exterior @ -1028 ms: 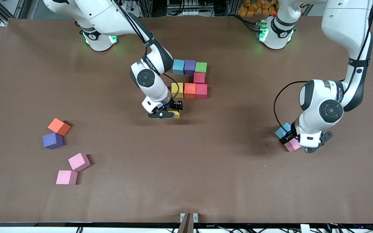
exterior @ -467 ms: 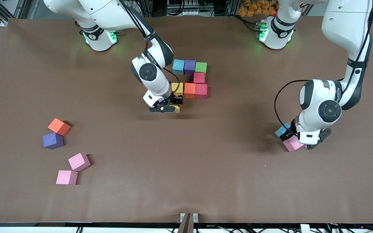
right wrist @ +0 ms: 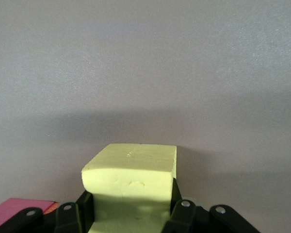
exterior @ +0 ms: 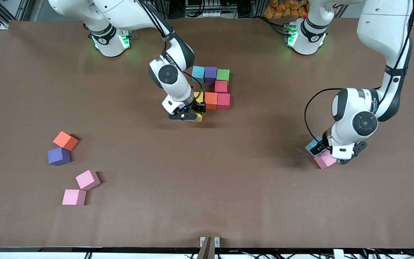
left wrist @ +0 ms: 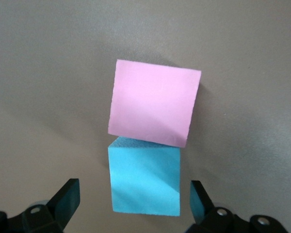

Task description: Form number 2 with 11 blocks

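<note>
Part of the number 2 lies mid-table: a light blue block point(exterior: 198, 73), a purple one point(exterior: 210, 74) and a green one point(exterior: 223, 75) in a row, then crimson point(exterior: 221, 86), then yellow point(exterior: 198, 96), orange point(exterior: 211, 100) and crimson point(exterior: 223, 101). My right gripper point(exterior: 189, 116) is shut on a second yellow block point(right wrist: 131, 177), low over the table right beside the row's yellow block. My left gripper point(exterior: 331, 154) is open over a light blue block point(left wrist: 144, 179). Its fingers point(left wrist: 68, 200) stand either side of that block, clear of it. A pink block point(left wrist: 154, 109) touches the light blue one.
Toward the right arm's end of the table lie loose blocks: orange point(exterior: 65, 140) and purple point(exterior: 59, 156) together, and two pink ones point(exterior: 87, 179) point(exterior: 74, 197) nearer the front camera. A crimson corner point(right wrist: 14, 208) shows beside the right gripper.
My right gripper has carried the yellow block up against the digit's yellow block. My left gripper has shifted from over the pink block toward the light blue one.
</note>
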